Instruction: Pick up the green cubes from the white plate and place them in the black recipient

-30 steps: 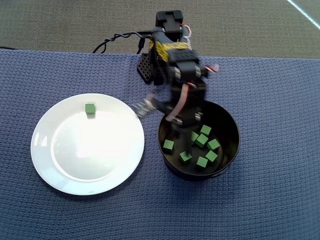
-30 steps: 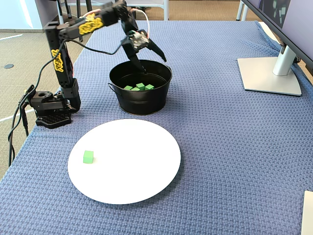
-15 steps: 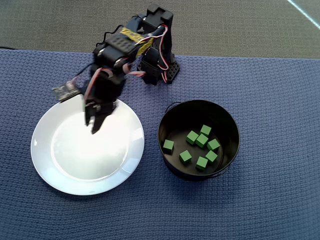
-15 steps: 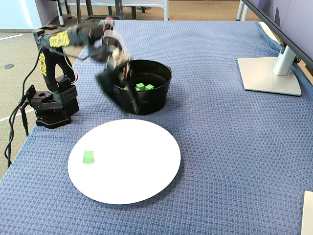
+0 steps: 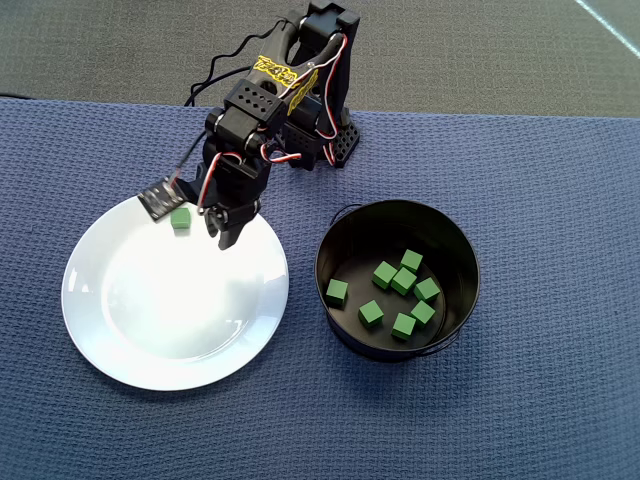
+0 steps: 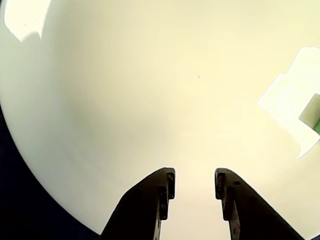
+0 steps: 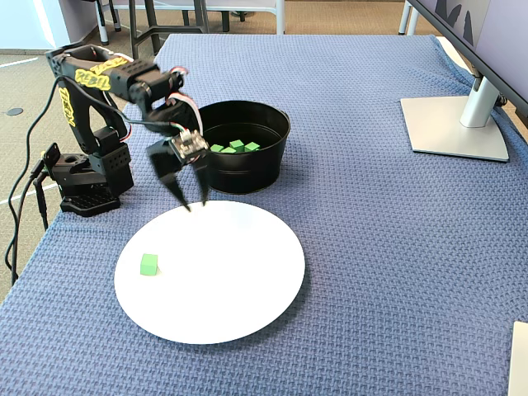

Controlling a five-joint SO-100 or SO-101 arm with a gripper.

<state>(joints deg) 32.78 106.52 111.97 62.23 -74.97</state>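
Overhead view: one green cube (image 5: 180, 218) is seen on the white plate (image 5: 150, 340) near its upper rim; approx. seven green cubes (image 5: 404, 281) are held in the black recipient (image 5: 340, 235), just right of the plate. Gripper (image 7: 196, 205) is shown w/ jaws parted, empty, over the plate edge nearest the tin.

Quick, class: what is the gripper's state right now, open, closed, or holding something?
Gripper: open and empty, above the white plate.
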